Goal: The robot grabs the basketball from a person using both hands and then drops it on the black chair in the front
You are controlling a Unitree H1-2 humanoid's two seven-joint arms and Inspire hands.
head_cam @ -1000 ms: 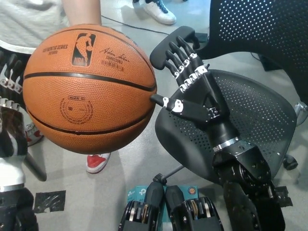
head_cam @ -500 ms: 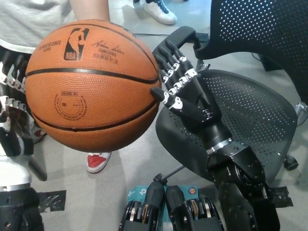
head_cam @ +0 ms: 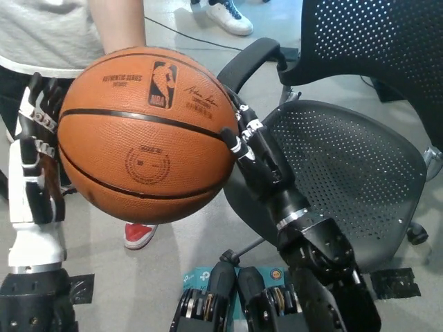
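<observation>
We see the basketball [head_cam: 147,133] held up between both hands, left of the black chair [head_cam: 346,166] and above the floor. Our white left hand [head_cam: 36,162] presses flat against its left side, fingers extended; the ball hides where they touch. Our black right hand [head_cam: 255,153] cups the right side, its fingers largely visible along the ball's edge. A person's arm [head_cam: 118,24] reaches down behind the ball; that person's hand is out of sight.
</observation>
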